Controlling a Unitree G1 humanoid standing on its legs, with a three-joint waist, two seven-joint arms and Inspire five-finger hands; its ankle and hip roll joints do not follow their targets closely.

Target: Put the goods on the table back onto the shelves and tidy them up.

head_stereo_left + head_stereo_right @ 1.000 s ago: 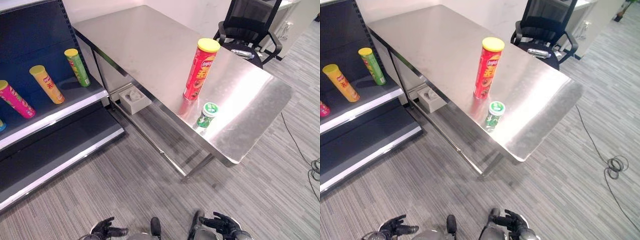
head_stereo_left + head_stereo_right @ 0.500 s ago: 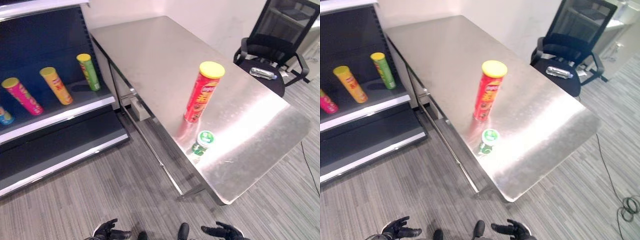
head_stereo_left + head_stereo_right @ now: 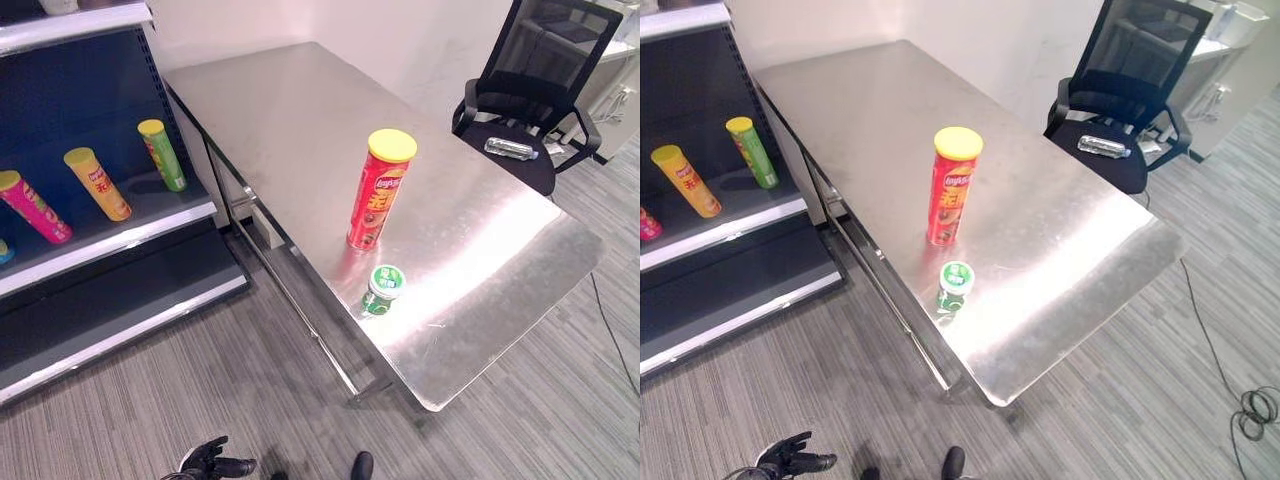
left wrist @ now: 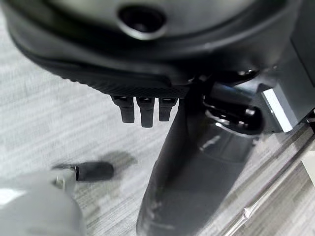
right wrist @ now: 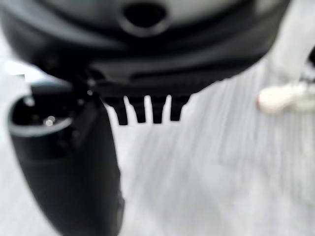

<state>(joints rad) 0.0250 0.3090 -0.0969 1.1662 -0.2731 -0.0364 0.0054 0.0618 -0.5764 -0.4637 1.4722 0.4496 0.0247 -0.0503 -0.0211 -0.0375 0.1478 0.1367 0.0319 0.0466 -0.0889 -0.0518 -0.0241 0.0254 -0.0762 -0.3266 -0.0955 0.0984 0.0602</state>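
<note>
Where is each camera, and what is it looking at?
Left eye view: on the head, looking down at the shiny steel table with the tall red chip can with a yellow lid; the left robot hand peeks in below.
Right eye view: beside it, same scene, plus the small green round tub.
Left wrist view: on the left wrist, facing the grey floor past its straight fingers.
Right wrist view: on the right wrist; right robot hand over floor.

Shiny brushed-metal table [image 3: 300, 110], glossy red can [image 3: 378, 192], matt carpet floor [image 3: 200, 390]
</note>
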